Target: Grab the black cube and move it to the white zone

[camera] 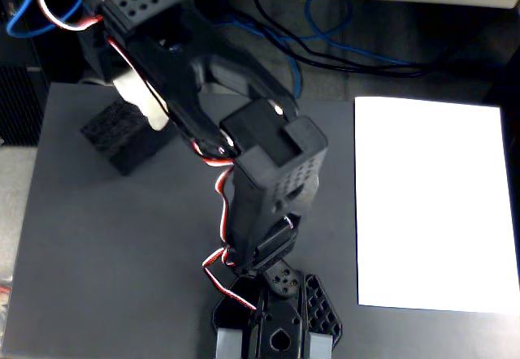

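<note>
Nearest the camera, at the bottom of the fixed view, the arm's base [276, 326] is sitting bolted on the dark grey board [122, 278], with red and white wires [218, 266] looping out beside it. From there the arm is rising and folding away toward the upper left, its boxy elbow housing [276, 164] standing well behind and to the right of the working end, so that the reach is being spent on the board's far left corner. Further up, the gripper [140, 99] is hanging at that corner, its pale finger [134, 91] lying just beside or against the top right edge of the black cube [123, 136]; whether it is actually touching is hard to judge. The cube is resting on the board, directly below and slightly left of the gripper, tilted corner-on to the view. The wrist is covering the jaws, so whether they are spread or closed on the foam cannot be told; the block appears not yet lifted. The white zone [431, 205] is lying flat far to the gripper's right, well apart from the cube, with the whole arm standing between them, so the carry is likely needing a wide swing across. Beyond the board, blue cables [325, 46] are trailing over the dark floor.
</note>
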Robot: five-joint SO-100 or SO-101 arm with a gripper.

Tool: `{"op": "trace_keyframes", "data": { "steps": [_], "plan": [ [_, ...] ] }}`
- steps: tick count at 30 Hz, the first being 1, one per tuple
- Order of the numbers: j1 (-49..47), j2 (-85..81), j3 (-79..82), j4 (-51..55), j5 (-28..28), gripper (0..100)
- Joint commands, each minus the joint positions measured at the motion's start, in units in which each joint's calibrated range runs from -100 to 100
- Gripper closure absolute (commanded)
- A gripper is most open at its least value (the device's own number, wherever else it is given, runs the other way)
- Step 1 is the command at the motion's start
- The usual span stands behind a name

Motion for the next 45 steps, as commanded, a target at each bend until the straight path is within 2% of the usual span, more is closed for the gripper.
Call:
{"op": "trace_keyframes", "data": {
  "steps": [1, 9, 10, 13, 15, 18, 22, 25, 27, 29, 32, 35, 45],
  "plan": [
    [-0.29, -0.33, -1.41, -0.47, -0.07, 72],
    [-0.29, -0.33, 19.53, -15.13, 2.70, 73],
    [-0.29, -1.00, 19.62, -14.88, 2.70, 75],
    [0.22, -1.17, 18.72, -14.45, 2.34, 99],
    [0.52, -1.17, 14.73, -12.13, 2.39, 99],
    [0.74, -1.17, -2.68, 0.73, 2.18, 99],
    [13.32, -1.25, -17.64, 10.94, 2.55, 99],
    [21.71, -2.26, -19.36, 15.14, 2.76, 99],
    [28.33, -11.50, -18.55, 17.46, 5.06, 99],
    [33.34, -25.36, -14.29, 17.54, 7.37, 99],
    [38.34, -45.52, 1.13, 17.54, 11.71, 99],
    [49.23, -56.02, 8.65, 17.54, 17.79, 99],
    [52.25, -47.29, 0.04, 17.11, 18.21, 99]
  ]
}}
